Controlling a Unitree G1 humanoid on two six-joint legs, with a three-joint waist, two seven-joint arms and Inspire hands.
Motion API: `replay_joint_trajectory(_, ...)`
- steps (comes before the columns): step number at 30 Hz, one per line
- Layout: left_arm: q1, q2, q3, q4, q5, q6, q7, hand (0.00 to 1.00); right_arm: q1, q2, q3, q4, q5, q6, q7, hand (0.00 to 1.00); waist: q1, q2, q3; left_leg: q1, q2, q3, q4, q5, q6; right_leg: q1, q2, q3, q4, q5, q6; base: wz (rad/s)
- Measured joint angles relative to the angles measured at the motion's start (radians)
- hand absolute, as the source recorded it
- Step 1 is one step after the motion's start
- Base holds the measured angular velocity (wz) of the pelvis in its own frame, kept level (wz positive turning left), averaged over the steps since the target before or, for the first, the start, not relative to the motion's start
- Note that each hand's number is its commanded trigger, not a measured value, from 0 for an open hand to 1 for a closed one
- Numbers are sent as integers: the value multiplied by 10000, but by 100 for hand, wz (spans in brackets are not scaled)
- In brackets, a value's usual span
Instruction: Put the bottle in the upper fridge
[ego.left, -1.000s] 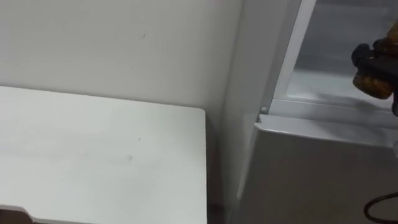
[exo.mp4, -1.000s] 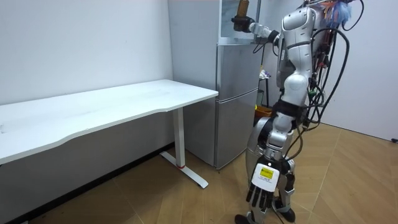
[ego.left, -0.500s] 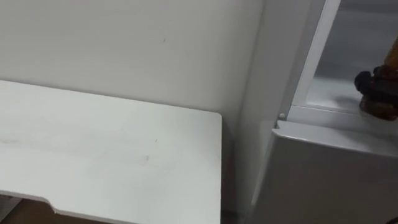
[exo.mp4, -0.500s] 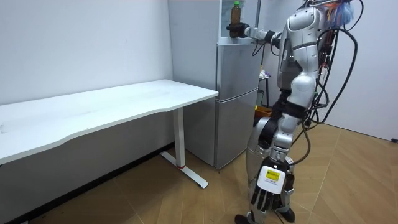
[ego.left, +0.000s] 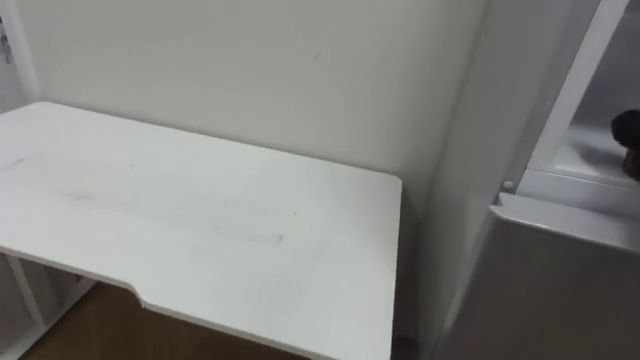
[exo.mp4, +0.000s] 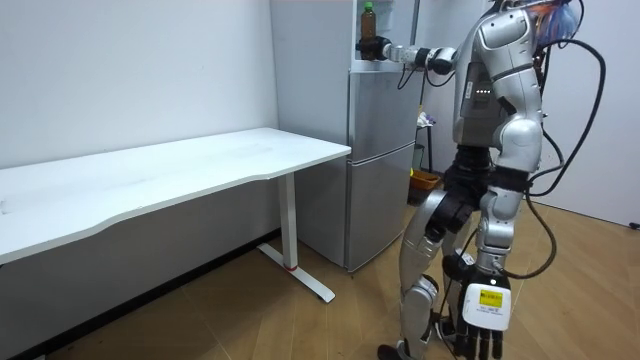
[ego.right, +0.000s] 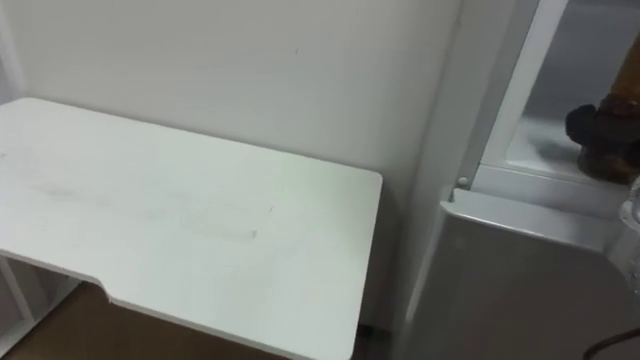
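Note:
The bottle (exo.mp4: 367, 18), amber with a green cap, stands upright inside the open upper compartment of the grey fridge (exo.mp4: 380, 160). My right hand (exo.mp4: 373, 48) is curled round its lower part, with the arm stretched out level from my shoulder. In the right eye view the dark right hand (ego.right: 598, 135) sits at the compartment's floor (ego.right: 540, 140), with a bit of the amber bottle (ego.right: 626, 103) above it. My left hand (exo.mp4: 482, 318) hangs by my legs with straight fingers. I stand before the fridge, leaning back a little.
A long white table (exo.mp4: 180, 170) stands along the wall to the left of the fridge, its end (ego.left: 380, 260) close to the fridge's side. The shut lower fridge door (ego.right: 520, 280) is below my right hand. A small orange container (exo.mp4: 424, 181) sits on the floor behind.
The bottle went from tilted to upright and moved deeper into the compartment. My body shifted to the room view's right and the left hand swung with it. The eye views panned left.

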Motion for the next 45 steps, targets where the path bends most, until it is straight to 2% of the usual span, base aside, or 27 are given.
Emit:
replay_joint_trajectory(1, -36, 106, -123, 0, -29, 0, 20, 0, -18, -2, 116, 136, 2, -127, -44, 100, -23, -12, 22, -18, -4, -19, -2, 10, 9, -56, -7, -57, 3, 0, -1, 16)
replay_joint_trajectory(3, -158, 209, -138, -60, -115, -8, 41, 0, -32, -1, 179, 256, 1, -328, -46, 100, -5, -68, -19, -205, -8, -94, 10, 49, -4, -214, 3, -94, 10, 5, -9, 9)
replay_joint_trajectory(4, -317, 235, -140, -64, -101, -31, 64, 0, -93, -1, 181, 410, 2, -522, -29, 100, 48, -90, -15, -352, -9, -136, 10, 101, -5, -347, 13, -112, 26, 22, -36, 7)
replay_joint_trajectory(6, -569, 228, -205, -59, -108, -87, 105, 0, -324, -1, 200, 753, 4, -741, -6, 100, 113, -115, 48, -453, -7, -142, 11, 148, -3, -382, 25, -109, 18, 63, -104, 2)
replay_joint_trajectory(7, -675, 233, -253, -54, -129, -119, 149, 0, -442, -1, 242, 981, 5, -820, -5, 100, 156, -75, 87, -509, -7, -141, 16, 155, 3, -436, 26, -105, 13, 70, -115, 0)
replay_joint_trajectory(12, -874, 389, -514, -69, -195, -138, 260, 0, -534, -3, 318, 1268, 169, -1104, -35, 100, 275, -159, 96, -740, 6, -158, 65, 167, 8, -698, 31, -115, 19, 94, -152, 0)
replay_joint_trajectory(17, -960, 604, -848, 37, -208, -173, 238, 0, -595, -52, 567, 1284, 148, -1455, -216, 100, 355, -130, 119, -1003, 75, -86, 203, 161, 12, -954, 49, -83, 121, 131, -201, -6)
replay_joint_trajectory(20, -996, 724, -884, 35, -296, -264, 126, 0, -655, -161, 654, 1451, 9, -1710, -321, 100, 483, 40, 236, -1205, 151, -108, 477, 89, 20, -1057, 117, -59, 148, 161, -238, -1)
replay_joint_trajectory(21, -997, 745, -873, 33, -381, -327, 76, 0, -681, -184, 636, 1556, -119, -1904, -386, 100, 543, 155, 273, -1355, 209, -144, 682, 10, 7, -1136, 174, -44, 142, 181, -264, 0)
replay_joint_trajectory(22, -1003, 744, -869, 15, -373, -346, 20, 0, -708, -260, 575, 1589, -311, -1999, -394, 100, 644, 242, 253, -1530, 258, -181, 794, -24, -30, -1273, 213, -29, 148, 208, -306, 0)
replay_joint_trajectory(24, -1029, 744, -869, 7, -376, -352, -41, 0, -817, -290, 430, 1623, -535, -2157, -435, 100, 790, 367, 271, -1753, 338, -186, 918, -17, -39, -1464, 287, 79, 154, 257, -365, -9)
replay_joint_trajectory(25, -1044, 743, -869, 6, -380, -334, -56, 0, -908, -292, 378, 1622, -647, -2181, -480, 87, 862, 417, 264, -1875, 370, -138, 954, 14, -64, -1614, 319, 168, 136, 264, -379, -11)
replay_joint_trajectory(26, -1045, 745, -869, 4, -383, -331, -57, 0, -917, -292, 354, 1628, -722, -2192, -489, 62, 917, 432, 261, -1911, 381, -122, 966, 26, -76, -1668, 332, 205, 142, 251, -393, -12)
replay_joint_trajectory(27, -1049, 744, -882, -5, -453, -337, -46, 0, -929, -302, 364, 1694, -829, -2265, -522, 49, 1019, 448, 248, -1944, 412, -73, 958, 62, -75, -1735, 344, 247, 139, 245, -405, -6)
replay_joint_trajectory(28, -1041, 744, -898, 12, -645, -340, -32, 0, -951, -303, 374, 1731, -855, -2283, -524, 22, 1023, 464, 248, -1939, 414, -75, 932, 121, -35, -1741, 343, 238, 138, 246, -410, -4)
replay_joint_trajectory(29, -1037, 743, -907, 7, -749, -340, -17, 0, -952, -302, 381, 1744, -848, -2288, -523, 0, 1033, 464, 248, -1928, 414, -74, 904, 135, -39, -1741, 351, 245, 138, 246, -412, 0)
replay_joint_trajectory(34, -1166, 748, -968, -35, -786, -389, 43, 0, -970, -304, 465, 1761, -845, -2478, -517, 0, 1113, 447, 234, -1928, 444, 12, 769, 212, -62, -1861, 336, 346, 145, 241, -434, -4)
replay_joint_trajectory(39, -1226, 759, -1133, -18, -998, -531, 49, 0, -1080, -444, 1147, 1786, -1192, -2481, -508, 0, 1164, 431, 224, -1957, 513, 168, 653, 285, -71, -1995, 365, 454, 137, 328, -518, -10)
replay_joint_trajectory(45, -1242, 804, -1291, -134, -1188, -568, 58, 0, -1086, -511, 1246, 1757, -1220, -2487, -507, 0, 1179, 435, 226, -1985, 522, 164, 557, 368, -88, -2082, 334, 447, 131, 319, -506, 0)
